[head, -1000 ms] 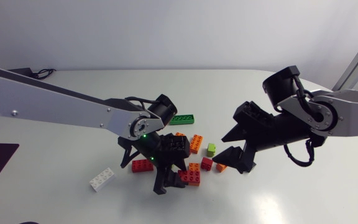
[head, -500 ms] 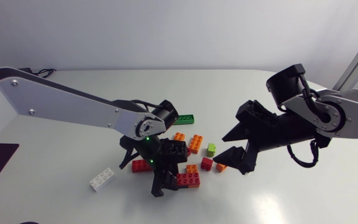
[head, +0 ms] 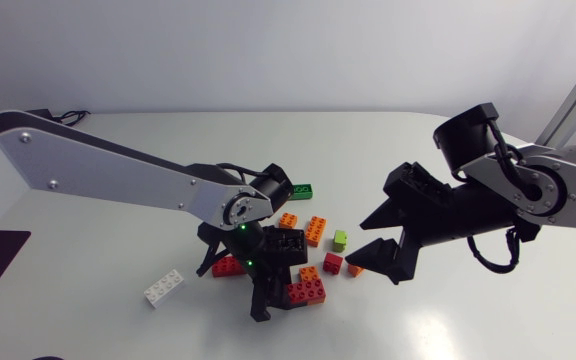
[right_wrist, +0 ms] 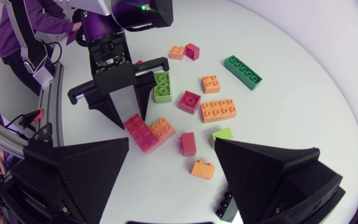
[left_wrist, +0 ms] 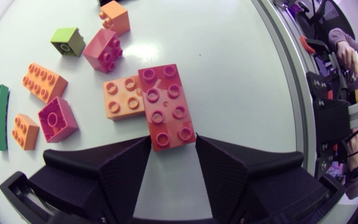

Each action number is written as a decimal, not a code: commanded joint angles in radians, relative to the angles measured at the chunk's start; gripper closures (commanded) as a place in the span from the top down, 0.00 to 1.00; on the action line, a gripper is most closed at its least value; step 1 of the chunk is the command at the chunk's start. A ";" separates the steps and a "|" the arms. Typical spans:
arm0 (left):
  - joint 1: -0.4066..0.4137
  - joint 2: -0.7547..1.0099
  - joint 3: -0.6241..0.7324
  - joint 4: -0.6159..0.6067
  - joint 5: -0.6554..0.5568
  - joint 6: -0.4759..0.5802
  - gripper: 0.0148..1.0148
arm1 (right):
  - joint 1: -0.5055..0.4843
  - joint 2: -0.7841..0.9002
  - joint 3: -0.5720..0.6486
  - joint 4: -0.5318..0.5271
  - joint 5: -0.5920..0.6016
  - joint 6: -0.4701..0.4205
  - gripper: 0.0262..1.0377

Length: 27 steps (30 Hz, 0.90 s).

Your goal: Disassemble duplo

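Left wrist view: our left end effector [left_wrist: 173,138] pinches the red brick [left_wrist: 165,102] by its near end; the brick extends toward 12 o'clock, with an orange brick [left_wrist: 124,98] joined at 9 o'clock. Our right end effector [right_wrist: 172,142] is spread.

A red brick [head: 306,291] carries an orange brick [head: 309,271] at its twelve o'clock, with a white brick [head: 164,288] at nine, a lime-green cube [head: 340,238] at one, and both the left gripper [left_wrist: 173,142] and right gripper [right_wrist: 171,144] matte black.
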 commanded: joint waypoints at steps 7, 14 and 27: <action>-0.026 -0.007 -0.043 0.023 -0.001 -0.061 0.25 | 0.005 -0.005 -0.059 -0.001 -0.004 0.009 0.95; -0.043 -0.018 -0.049 0.023 -0.001 -0.069 0.23 | 0.023 0.007 -0.144 0.054 0.004 0.007 0.95; -0.092 -0.308 -0.265 0.189 -0.205 -0.061 0.23 | -0.043 -0.001 -0.055 -0.056 -0.118 0.038 0.95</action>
